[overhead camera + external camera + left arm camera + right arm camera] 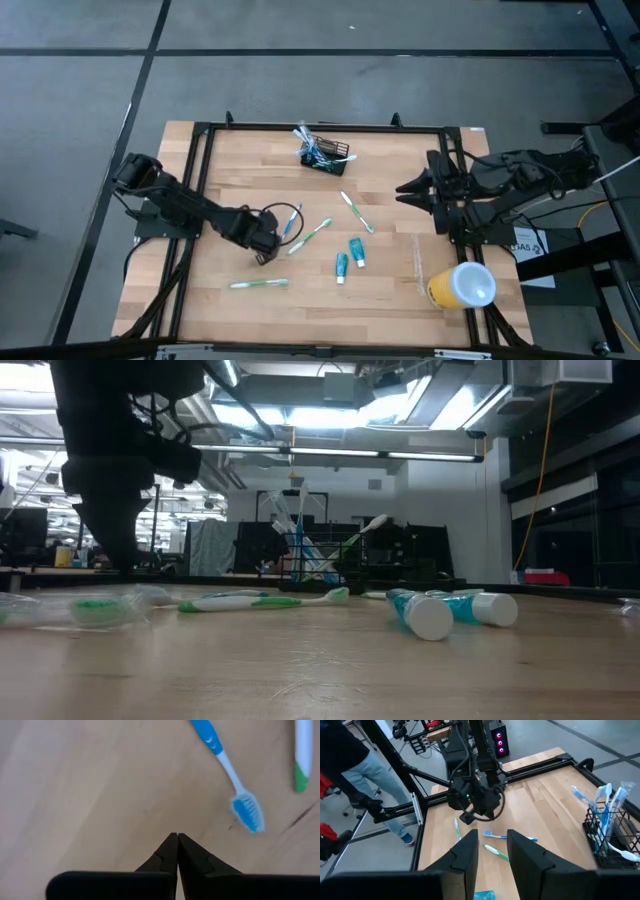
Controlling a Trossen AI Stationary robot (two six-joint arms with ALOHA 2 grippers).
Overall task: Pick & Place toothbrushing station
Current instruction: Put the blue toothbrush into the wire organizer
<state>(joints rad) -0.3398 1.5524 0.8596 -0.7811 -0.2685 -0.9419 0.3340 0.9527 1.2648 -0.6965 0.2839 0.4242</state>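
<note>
The toothbrushing station [329,156] is a small black wire-mesh holder at the table's far middle, standing on its base with several toothbrushes sticking out of it; it also shows as the holder [611,836] in the right wrist view. My left gripper [177,838] is shut with nothing between its fingers, pointing down at bare wood beside the bristle head of a blue toothbrush [247,811]. From above, the left gripper [263,246] is at the table's left middle. My right gripper [407,189] hangs open and raised at the right, its fingers [470,851] holding nothing.
Loose on the wood lie a blue toothbrush [292,222], three green-and-white ones [312,236] [357,212] [258,284] and two toothpaste tubes [342,266] [357,252]. A yellow cup with a white lid [462,285] lies near the right front corner. A person [367,767] stands beyond the table's front side.
</note>
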